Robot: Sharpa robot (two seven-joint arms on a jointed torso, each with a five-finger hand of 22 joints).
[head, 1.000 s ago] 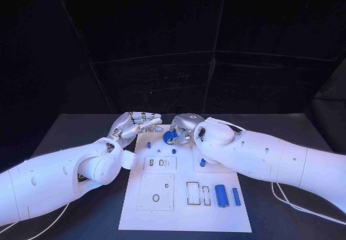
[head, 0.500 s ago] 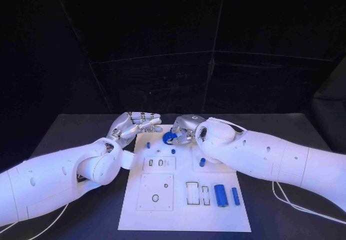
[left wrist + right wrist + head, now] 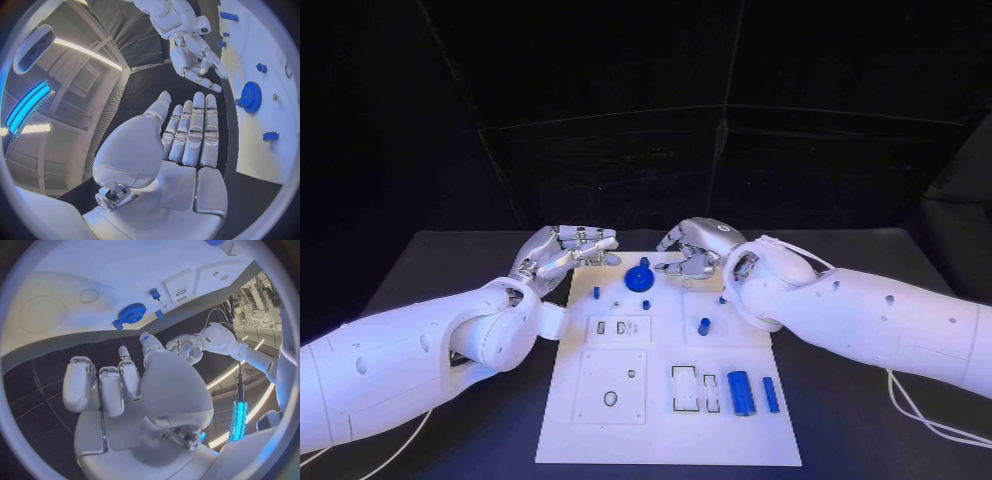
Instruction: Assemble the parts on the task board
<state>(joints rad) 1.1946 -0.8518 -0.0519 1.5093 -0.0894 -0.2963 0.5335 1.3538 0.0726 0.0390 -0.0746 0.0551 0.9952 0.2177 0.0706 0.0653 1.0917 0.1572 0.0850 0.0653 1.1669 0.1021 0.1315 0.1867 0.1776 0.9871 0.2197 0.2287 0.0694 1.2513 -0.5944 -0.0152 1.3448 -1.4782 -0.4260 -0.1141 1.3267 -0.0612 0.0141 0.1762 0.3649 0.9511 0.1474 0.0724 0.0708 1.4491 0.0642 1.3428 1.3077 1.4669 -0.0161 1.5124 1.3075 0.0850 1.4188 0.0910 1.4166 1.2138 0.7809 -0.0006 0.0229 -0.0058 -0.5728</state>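
Black table (image 3: 459, 270), black backdrop curtain (image 3: 632, 110) behind, white cable (image 3: 927, 415) at its right.

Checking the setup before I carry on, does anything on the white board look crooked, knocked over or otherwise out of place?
Nothing stands out. The blue gear lies flat on the board, free of both hands. The two blue cylinders lie straight, side by side near the board's right edge, and the small pegs look tidy.
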